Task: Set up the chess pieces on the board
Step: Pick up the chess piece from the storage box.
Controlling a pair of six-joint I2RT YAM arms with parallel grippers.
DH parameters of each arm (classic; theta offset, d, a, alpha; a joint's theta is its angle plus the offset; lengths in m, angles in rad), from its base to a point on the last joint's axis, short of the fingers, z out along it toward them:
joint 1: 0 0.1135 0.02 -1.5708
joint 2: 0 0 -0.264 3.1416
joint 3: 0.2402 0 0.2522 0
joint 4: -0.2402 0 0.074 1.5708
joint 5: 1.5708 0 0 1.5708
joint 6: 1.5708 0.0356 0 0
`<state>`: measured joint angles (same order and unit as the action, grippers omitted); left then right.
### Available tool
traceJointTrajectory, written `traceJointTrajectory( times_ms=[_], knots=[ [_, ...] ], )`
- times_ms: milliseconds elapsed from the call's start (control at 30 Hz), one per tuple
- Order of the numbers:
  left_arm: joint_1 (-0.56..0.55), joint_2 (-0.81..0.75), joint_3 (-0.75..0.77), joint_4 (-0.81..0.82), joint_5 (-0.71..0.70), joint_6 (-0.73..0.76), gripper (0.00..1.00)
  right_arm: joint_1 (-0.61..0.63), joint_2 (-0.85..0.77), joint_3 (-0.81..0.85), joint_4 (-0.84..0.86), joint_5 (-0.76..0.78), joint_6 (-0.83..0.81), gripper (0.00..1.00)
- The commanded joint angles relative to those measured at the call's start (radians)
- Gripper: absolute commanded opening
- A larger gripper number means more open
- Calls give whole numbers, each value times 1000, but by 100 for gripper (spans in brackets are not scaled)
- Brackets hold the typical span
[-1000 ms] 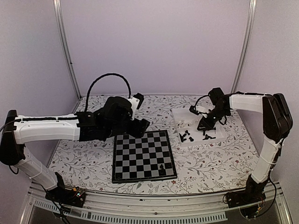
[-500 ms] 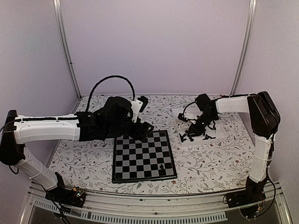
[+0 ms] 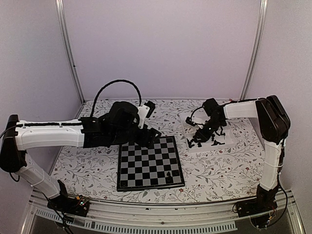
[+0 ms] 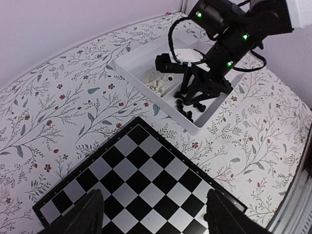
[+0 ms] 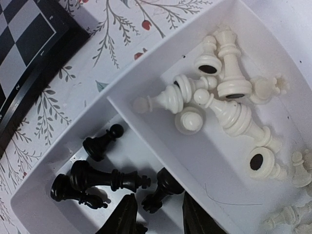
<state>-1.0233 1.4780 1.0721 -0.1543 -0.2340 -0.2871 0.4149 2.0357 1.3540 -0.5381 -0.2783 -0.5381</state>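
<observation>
**Board.** In the top view, the board (image 3: 150, 163) lies flat at lower centre of the frame on the flowered table cover (image 3: 87, 165). A single black piece (image 3: 168, 174) stands near its lower right corner.

**Tray.** The white tray (image 3: 231, 139) sits right of centre, above and to the right of the board. It is near the board's upper right corner, with cover showing between the two. In the right wrist view, a wall splits the tray into two compartments. The white pieces (image 5: 219, 97) lie heaped on their sides in the upper right compartment. The loose black pieces (image 5: 92, 180) lie on their sides in the lower left one.

**Left gripper.** The left gripper (image 3: 152, 135) hovers at centre frame over the board's upper edge. In the left wrist view, its fingers (image 4: 92, 214) show at the bottom edge, set wide apart. Only board squares are visible in the gap, and the gripper holds nothing.

**Right gripper.** The right gripper (image 3: 197, 139) points down into the left part of the tray. In the right wrist view, its fingertips (image 5: 126, 217) show at bottom centre, over the compartment of loose black pieces. The jaws stand a narrow gap apart. One tipped black piece (image 5: 158, 187) lies just ahead of that gap, and the jaws are not clamped on it.
</observation>
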Motion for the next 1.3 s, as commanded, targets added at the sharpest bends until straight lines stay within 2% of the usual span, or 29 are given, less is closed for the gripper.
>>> traceJointTrajectory(
  times_ms=[0,167,433,567,667,700,833,967,1100,1267],
  knots=[
    [-16,10,4,10,11,-16,74,4,38,22,8,11,94,37],
    [-24,12,-9,12,10,-25,74,12,36,13,31,44,142,35],
    [-32,19,-12,25,10,-34,74,30,47,-32,77,132,154,15],
    [-32,29,-11,34,13,-34,74,30,20,-86,107,174,133,14],
    [-33,40,-6,42,16,-31,74,30,15,-114,122,194,117,25],
    [-32,44,-3,41,17,-30,74,31,18,-119,122,196,117,26],
    [-34,53,6,46,26,-30,74,30,26,-130,129,213,105,14],
    [-34,51,2,71,35,-30,74,30,-25,-136,119,180,104,9],
    [-21,71,7,118,58,-38,74,30,-149,-136,86,115,91,8],
    [26,150,36,240,209,-103,74,32,-281,-118,-3,-41,61,8]
  ],
)
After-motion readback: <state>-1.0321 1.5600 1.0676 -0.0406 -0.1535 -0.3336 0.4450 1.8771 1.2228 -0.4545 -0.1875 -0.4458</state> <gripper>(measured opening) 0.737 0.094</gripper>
